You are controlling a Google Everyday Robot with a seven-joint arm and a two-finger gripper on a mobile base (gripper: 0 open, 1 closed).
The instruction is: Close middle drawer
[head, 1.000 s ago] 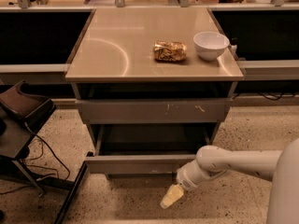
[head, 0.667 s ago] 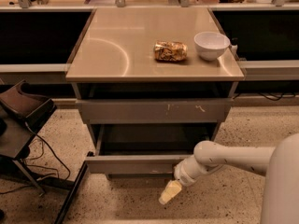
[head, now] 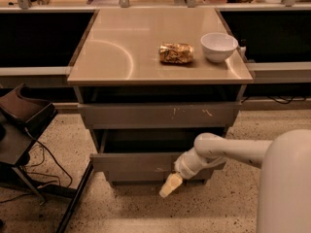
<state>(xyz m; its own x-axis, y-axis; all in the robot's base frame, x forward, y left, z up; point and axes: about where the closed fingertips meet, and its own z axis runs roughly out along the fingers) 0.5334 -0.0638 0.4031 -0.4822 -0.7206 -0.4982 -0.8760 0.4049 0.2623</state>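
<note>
Gripper (head: 170, 185) has come up and in over the last second and now sits at the lower edge of the middle drawer (head: 131, 163) front, right of centre; can't tell if it's clenched or released. Drawer still juts out open beneath the scratched drawer front (head: 160, 114), but the push is already under way.

Middle drawer (head: 131, 165): wide, shallow, grey metal with a plain flat front. It is standing pulled out and sitting level, projecting forward below the scratched front (head: 160, 114). Its interior is lying in shadow. Gripper (head: 167, 186) is hanging at the drawer front's lower edge, right of centre, angling down-left.
</note>
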